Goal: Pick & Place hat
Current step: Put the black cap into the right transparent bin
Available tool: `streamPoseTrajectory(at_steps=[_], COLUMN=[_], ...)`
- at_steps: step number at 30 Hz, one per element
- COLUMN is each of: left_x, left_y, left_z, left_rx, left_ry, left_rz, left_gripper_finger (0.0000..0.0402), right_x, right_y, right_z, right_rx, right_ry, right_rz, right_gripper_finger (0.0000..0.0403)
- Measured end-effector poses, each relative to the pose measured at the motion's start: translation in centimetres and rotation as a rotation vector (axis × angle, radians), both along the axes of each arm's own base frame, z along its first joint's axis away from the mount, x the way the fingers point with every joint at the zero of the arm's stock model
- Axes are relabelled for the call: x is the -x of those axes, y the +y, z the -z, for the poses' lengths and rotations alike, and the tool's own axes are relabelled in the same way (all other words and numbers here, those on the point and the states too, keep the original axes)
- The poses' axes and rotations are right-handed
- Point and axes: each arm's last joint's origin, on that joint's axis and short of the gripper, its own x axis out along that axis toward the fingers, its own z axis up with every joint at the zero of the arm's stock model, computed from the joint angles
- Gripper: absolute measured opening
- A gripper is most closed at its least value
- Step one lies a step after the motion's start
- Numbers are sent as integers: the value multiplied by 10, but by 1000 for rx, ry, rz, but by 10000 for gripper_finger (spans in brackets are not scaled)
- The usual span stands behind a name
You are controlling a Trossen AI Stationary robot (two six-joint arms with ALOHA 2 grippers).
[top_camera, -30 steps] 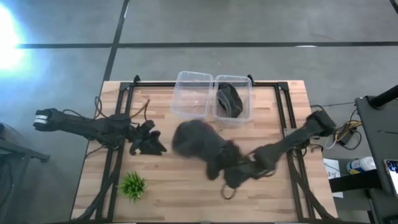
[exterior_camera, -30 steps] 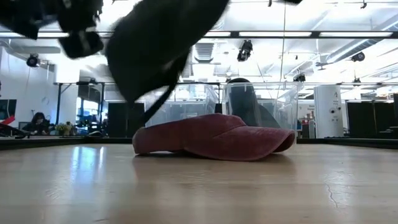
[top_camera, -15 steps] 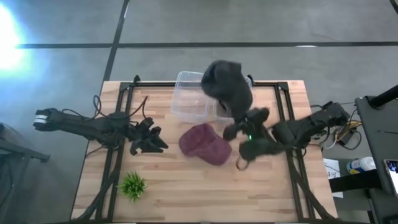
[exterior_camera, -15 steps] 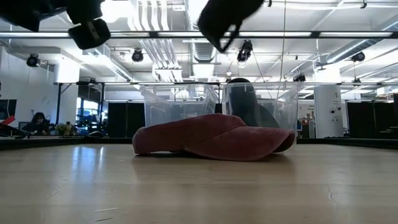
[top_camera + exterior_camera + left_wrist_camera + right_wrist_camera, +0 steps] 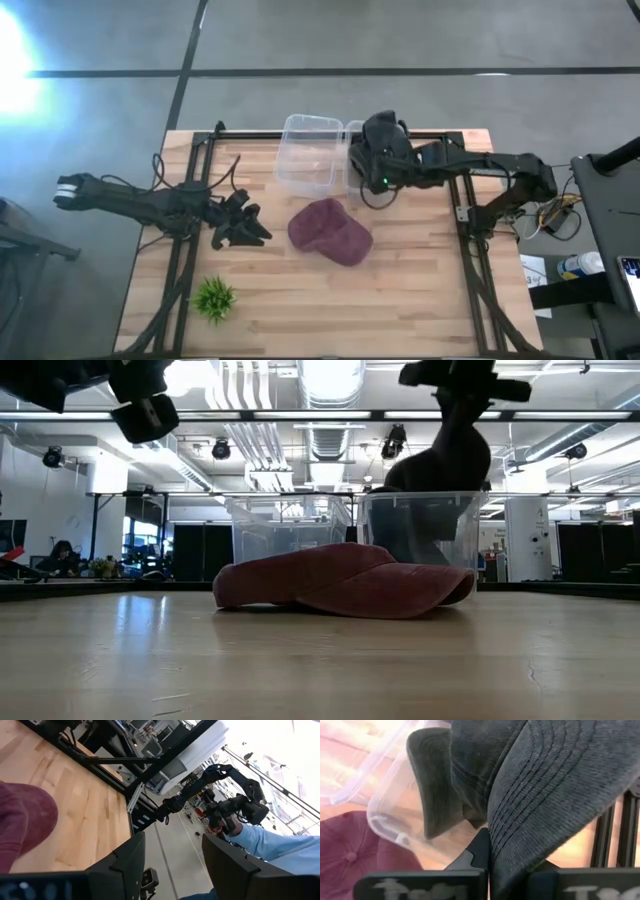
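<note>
My right gripper (image 5: 378,172) hovers over the right clear bin (image 5: 398,188) near the table's far edge, shut on a dark grey cap (image 5: 381,135). In the low view the cap (image 5: 447,460) hangs from the gripper (image 5: 466,382), and its lower end dips into the bin (image 5: 420,530). Another dark hat (image 5: 434,795) lies inside that bin. A maroon cap (image 5: 330,232) rests crown up on the table's middle. My left gripper (image 5: 243,222) waits open, left of the maroon cap. My right gripper pinches the grey cap's stitched brim (image 5: 520,815) between its two fingers, coming from above and the table's right. The cap is lifted clear of the table and hangs below the fingers, its lower end inside the right bin's walls.
An empty clear bin (image 5: 308,150) stands just left of the right bin. A small green plant (image 5: 213,297) sits near the table's near left corner. Black frame rails run along both table sides. Bare wood lies near and right of the maroon cap.
My right gripper has carried the grey cap from above the maroon cap, up and toward the table's far edge, then down over the right bin. The cap has swung and now hangs into the bin. The maroon cap, uncovered, has stayed put.
</note>
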Motion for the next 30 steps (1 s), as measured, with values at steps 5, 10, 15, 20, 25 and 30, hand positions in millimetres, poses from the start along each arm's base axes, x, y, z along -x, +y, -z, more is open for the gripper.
streamPoseTrajectory(at_steps=[5,10,15,20,25,30], left_x=[-1,-3,-6,-8,-9,-10], left_y=[1,3,4,4,4,6], left_z=[0,2,4,6,8,8], left_rx=[0,14,21,70,71,63], left_ry=[3,20,37,70,78,73], left_rz=[-22,-113,-164,-164,-179,-236], left_gripper_finger=[190,190,190,190,190,190], right_x=[-4,-21,-41,-47,-36,-13], right_y=[-29,-58,-74,-74,-58,-49], right_z=[7,31,67,81,59,26], right_rx=[-102,-237,-383,-488,-454,-394], right_ry=[23,90,198,244,209,112], right_rz=[31,-9,-84,-150,-191,-189], right_gripper_finger=[13,13,13,13,16,48])
